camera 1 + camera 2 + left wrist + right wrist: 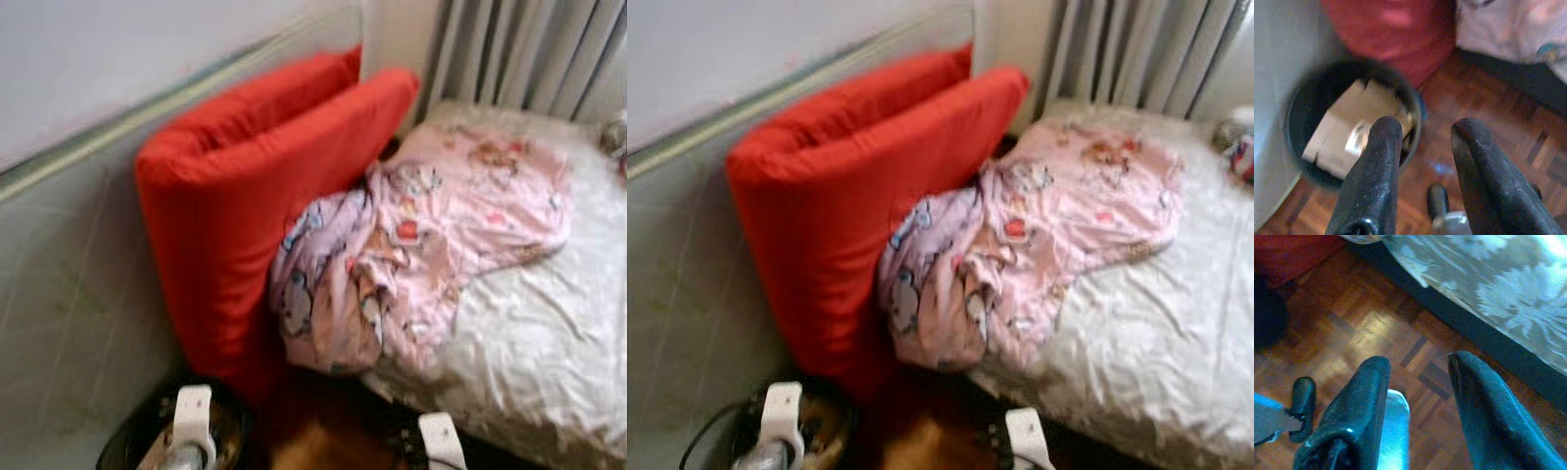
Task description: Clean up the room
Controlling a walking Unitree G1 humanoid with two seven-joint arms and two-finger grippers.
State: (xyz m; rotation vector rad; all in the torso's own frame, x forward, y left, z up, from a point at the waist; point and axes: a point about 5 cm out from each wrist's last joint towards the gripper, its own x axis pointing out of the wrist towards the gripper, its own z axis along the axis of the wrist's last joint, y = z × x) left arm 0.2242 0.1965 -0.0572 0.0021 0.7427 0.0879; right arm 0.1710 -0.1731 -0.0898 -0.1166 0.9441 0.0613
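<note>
A crumpled pink patterned blanket (411, 245) lies on the bed's white sheet (549, 333), hanging over the near edge. A big red cushion (255, 196) leans between the bed and the wall. On the floor below it stands a dark round bin (1352, 122) with cardboard pieces (1347, 132) inside. My left gripper (1425, 137) hangs open just above the bin's rim, nothing between its fingers. Over the parquet floor (1366, 328) beside the bed's edge, my right gripper (1418, 367) is open and holds nothing.
The grey-white wall (88, 245) runs along the left. A pale curtain (519, 49) hangs behind the bed's head. Small coloured items (1239, 147) lie at the bed's far right edge. A narrow strip of floor separates bed and bin.
</note>
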